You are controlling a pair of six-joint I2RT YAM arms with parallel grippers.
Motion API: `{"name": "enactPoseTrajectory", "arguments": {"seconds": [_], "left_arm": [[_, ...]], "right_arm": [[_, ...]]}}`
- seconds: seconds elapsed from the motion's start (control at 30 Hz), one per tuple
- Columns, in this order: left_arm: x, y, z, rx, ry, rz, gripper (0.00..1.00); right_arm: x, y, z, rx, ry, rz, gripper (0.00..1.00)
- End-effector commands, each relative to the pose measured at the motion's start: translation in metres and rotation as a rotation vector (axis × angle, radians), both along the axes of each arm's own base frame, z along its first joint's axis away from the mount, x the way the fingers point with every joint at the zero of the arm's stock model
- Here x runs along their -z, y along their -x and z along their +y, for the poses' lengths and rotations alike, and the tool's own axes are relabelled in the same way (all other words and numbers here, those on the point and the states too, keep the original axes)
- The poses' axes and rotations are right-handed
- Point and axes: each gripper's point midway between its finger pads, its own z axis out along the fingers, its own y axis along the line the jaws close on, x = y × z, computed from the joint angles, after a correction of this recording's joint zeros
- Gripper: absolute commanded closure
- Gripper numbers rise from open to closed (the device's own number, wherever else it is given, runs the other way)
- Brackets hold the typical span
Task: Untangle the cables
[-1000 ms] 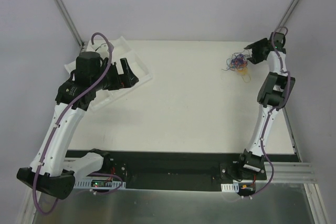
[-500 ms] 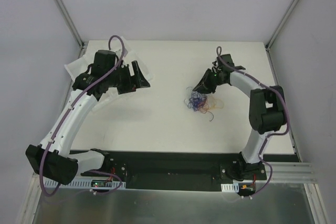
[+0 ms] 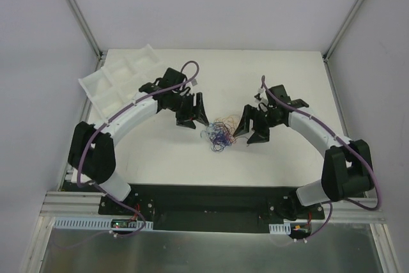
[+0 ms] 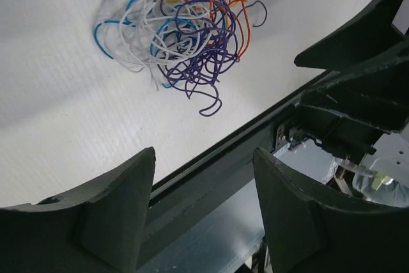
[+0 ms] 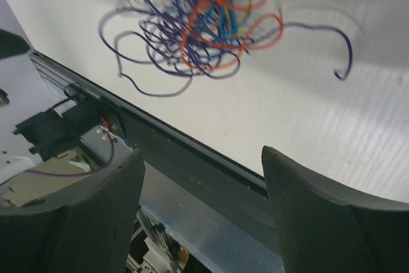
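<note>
Here the cables (image 3: 219,134) lie as one roundish knot squarely between the left gripper (image 3: 195,121) and the right gripper (image 3: 249,133), near both, whose jaws stand apart and empty.

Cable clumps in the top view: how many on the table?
1. The cables lie in a single tangle between the left gripper and the right gripper, both open. No stray wire shows elsewhere, though the left arm or right arm could hide one.
</note>
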Motion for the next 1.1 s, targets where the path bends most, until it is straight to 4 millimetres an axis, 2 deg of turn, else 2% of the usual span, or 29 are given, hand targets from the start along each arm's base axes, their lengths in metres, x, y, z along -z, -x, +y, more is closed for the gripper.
{"name": "enactPoseTrajectory", "arguments": {"seconds": [0.0,0.1,0.17,0.27,0.4,0.53,0.7,0.73,0.77,0.93,1.07], "left_arm": [[-0.01,-0.003,-0.03,0.12,0.068,-0.025,0.38],[0.001,-0.008,-0.04,0.157,0.067,-0.006,0.39],[0.007,-0.011,-0.047,0.179,0.063,-0.001,0.45],[0.022,-0.017,-0.053,0.187,0.031,0.008,0.52],[0.035,-0.025,-0.068,0.226,0.026,0.019,0.59],[0.044,-0.031,-0.076,0.235,0.03,0.041,0.62],[0.052,-0.019,-0.081,0.25,0.035,0.09,0.66],[0.053,-0.017,-0.082,0.257,0.036,0.094,0.72],[0.051,-0.017,-0.082,0.261,0.041,0.092,0.8],[0.027,-0.02,-0.082,0.258,0.058,0.021,0.99],[0.001,-0.014,-0.082,0.257,0.099,-0.009,1.0]], "right_arm": [[0.013,0.025,-0.022,-0.033,0.086,-0.022,0.25],[0.021,0.018,-0.023,-0.05,0.114,-0.018,0.32],[0.023,0.011,-0.024,-0.027,0.137,-0.007,0.4],[0.016,0.003,-0.01,-0.004,0.056,-0.019,0.46],[0.011,0.007,-0.006,-0.03,0.02,-0.009,0.5],[0.013,0.01,-0.003,-0.044,0.011,0.014,0.51],[0.011,0.005,-0.002,-0.029,0.02,0.004,0.51],[0.011,0.002,-0.001,-0.021,0.017,0.001,0.5],[0.01,0.001,0.001,-0.019,0.012,-0.002,0.5],[0.016,-0.003,0.014,-0.021,0.048,0.009,0.41],[0.02,-0.01,0.037,-0.012,0.037,-0.007,0.33]]}}
